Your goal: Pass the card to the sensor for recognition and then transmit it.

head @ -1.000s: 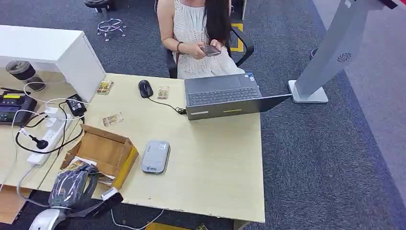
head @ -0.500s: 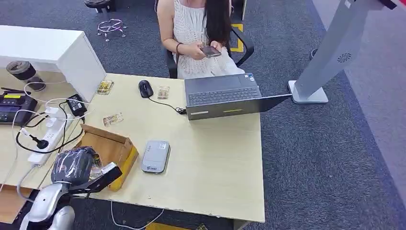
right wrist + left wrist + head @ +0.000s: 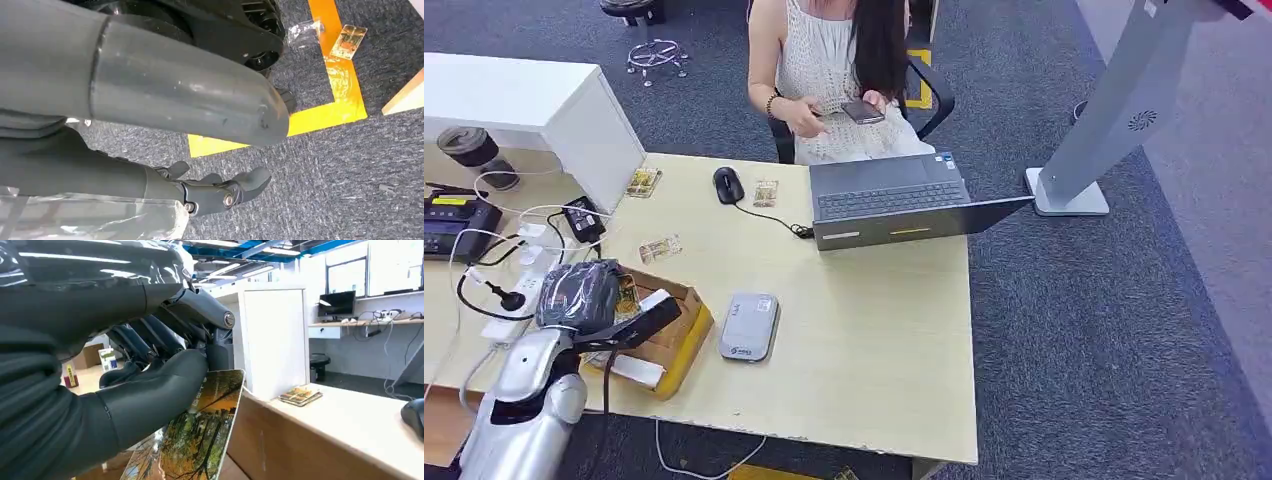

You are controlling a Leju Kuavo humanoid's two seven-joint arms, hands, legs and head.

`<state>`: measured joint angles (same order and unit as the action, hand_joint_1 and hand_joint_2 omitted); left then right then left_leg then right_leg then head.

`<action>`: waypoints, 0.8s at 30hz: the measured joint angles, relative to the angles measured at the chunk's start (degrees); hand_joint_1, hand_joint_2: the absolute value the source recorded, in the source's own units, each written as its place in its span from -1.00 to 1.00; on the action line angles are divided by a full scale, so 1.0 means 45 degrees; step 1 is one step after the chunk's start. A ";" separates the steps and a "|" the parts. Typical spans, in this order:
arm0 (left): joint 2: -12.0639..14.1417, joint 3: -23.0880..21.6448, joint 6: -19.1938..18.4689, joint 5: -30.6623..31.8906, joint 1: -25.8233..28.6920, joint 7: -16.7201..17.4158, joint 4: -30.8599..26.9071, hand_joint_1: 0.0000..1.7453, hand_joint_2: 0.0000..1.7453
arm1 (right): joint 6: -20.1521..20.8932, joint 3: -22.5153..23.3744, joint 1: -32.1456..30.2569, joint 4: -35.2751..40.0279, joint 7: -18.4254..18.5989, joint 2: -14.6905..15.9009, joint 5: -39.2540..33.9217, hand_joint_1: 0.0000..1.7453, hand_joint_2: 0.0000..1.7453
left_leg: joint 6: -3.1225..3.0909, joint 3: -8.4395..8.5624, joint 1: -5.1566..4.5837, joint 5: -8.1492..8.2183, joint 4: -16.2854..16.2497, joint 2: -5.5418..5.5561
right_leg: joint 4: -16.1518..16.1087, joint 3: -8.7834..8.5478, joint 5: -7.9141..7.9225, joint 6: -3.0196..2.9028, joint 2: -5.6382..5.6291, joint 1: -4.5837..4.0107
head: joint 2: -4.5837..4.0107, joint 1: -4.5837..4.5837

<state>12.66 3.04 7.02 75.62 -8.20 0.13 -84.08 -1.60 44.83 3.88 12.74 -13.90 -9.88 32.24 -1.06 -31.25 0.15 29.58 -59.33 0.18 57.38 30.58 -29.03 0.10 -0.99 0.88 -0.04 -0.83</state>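
The left hand is clamped on a glossy rectangular card printed with autumn foliage, pinched between the thick grey thumb and the darker fingers; hand and card sit over the open brown cardboard box at the table's eight o'clock. The flat grey card sensor with rounded corners lies on the pale wooden table just beside the box, at three o'clock from it. The right hand hangs over dark grey carpet, fingers loosely curled and holding nothing. A dark grey open laptop sits toward one o'clock.
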 joint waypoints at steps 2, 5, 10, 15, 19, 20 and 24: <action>0.0015 -0.0039 0.0000 0.0000 -0.0067 0.0000 0.0039 1.00 1.00 | 0.0000 0.0000 0.0004 0.0000 0.0000 0.0000 0.0000 -1.00 -1.00 | 0.0000 0.0001 -0.0001 0.0000 -0.0001 0.0000 | 0.0000 0.0001 0.0000 0.0000 0.0001 0.0000 | 0.0000 0.0000; 0.0034 -0.0121 0.0000 -0.0024 -0.0172 0.0000 0.0063 1.00 1.00 | -0.0005 0.0000 0.0000 0.0000 0.0000 0.0000 0.0000 -1.00 -1.00 | 0.0000 0.0000 0.0000 0.0000 -0.0002 -0.0002 | 0.0000 0.0004 0.0000 0.0000 0.0002 -0.0003 | 0.0000 0.0000; 0.0049 -0.0620 -0.0441 -0.0272 -0.0609 0.0048 -0.0111 1.00 1.00 | -0.0034 0.0000 -0.0006 0.0000 -0.0005 0.0000 0.0111 -1.00 -1.00 | -0.0001 0.0001 0.0000 -0.0002 -0.0007 0.0002 | 0.0000 0.0004 0.0002 -0.0001 0.0005 -0.0003 | 0.0000 0.0000; 0.0039 -0.1577 -0.1708 -0.1038 -0.2036 0.0140 -0.0553 1.00 1.00 | 0.0035 0.0000 0.0020 0.0000 0.0024 -0.0005 0.0344 -1.00 -1.00 | -0.0010 -0.0008 0.0002 -0.0014 -0.0018 0.0018 | 0.0000 0.0002 0.0015 0.0004 0.0020 -0.0004 | 0.0000 -0.0005; 0.0034 -0.2415 -0.3139 -0.2099 -0.4196 0.0768 -0.0549 1.00 1.00 | -0.0462 0.0000 0.0134 -0.0005 0.0195 -0.0199 0.0461 -1.00 -1.00 | -0.0010 -0.0025 0.0006 -0.0034 -0.0023 0.0017 | 0.0002 0.0015 0.0047 0.0008 0.0019 -0.0006 | 0.0000 -0.0005; 0.0034 -0.2560 -0.3367 -0.2235 -0.4780 0.0933 -0.0456 1.00 1.00 | -0.0481 0.0000 0.0163 -0.0005 0.0243 -0.0238 0.0481 -1.00 -1.00 | -0.0020 -0.0025 0.0008 -0.0041 -0.0023 0.0015 | 0.0001 0.0017 0.0053 0.0012 0.0016 -0.0005 | 0.0000 0.0000; 0.0029 -0.3060 -0.3993 -0.2881 -0.7030 0.1575 0.0429 1.00 1.00 | 0.0088 0.0000 0.0189 -0.0010 0.0306 -0.0277 0.0699 -1.00 -1.00 | -0.0027 -0.0028 0.0006 -0.0049 -0.0025 0.0015 | 0.0002 0.0019 0.0059 0.0013 0.0016 -0.0004 | 0.0000 0.0000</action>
<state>12.79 -10.73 -10.95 62.66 -39.84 7.22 -82.15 -1.20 44.83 4.72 12.70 -12.52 -11.12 35.39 -1.18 -31.37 0.18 29.35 -59.44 0.25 57.39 30.67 -28.76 0.16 -0.92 0.86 -0.04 -0.83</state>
